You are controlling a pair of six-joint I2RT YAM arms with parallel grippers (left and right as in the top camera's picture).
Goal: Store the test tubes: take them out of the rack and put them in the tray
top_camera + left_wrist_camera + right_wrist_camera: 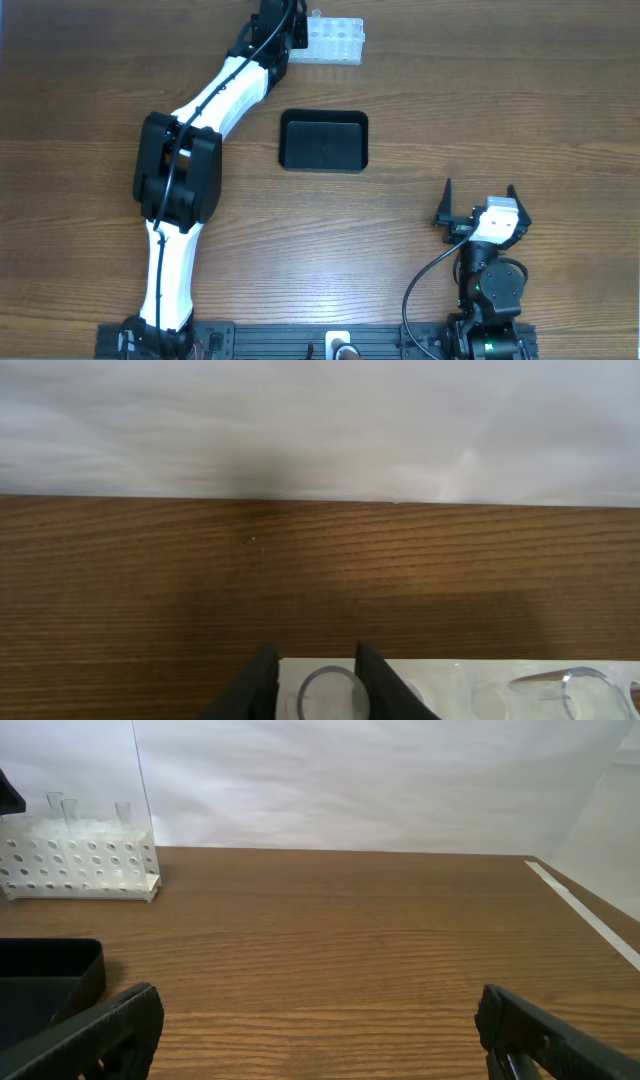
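Observation:
A white test tube rack (333,40) stands at the table's far edge, with clear tubes (70,808) sticking up from it. The black tray (324,141) lies a little nearer than the rack, with nothing in it. My left gripper (298,34) is over the rack's left end. In its wrist view, the left gripper (318,682) has its fingers (262,682) drawn in on either side of a clear tube's rim (328,678), and the tube stands in the rack (460,680). Another tube (580,682) stands farther along. My right gripper (480,207) rests open near its base, holding nothing.
Bare wooden table (520,100) lies all around the tray and rack. A white backdrop (320,420) rises behind the table's far edge. In the right wrist view the tray's corner (50,970) sits off to one side and the rack (80,870) beyond it.

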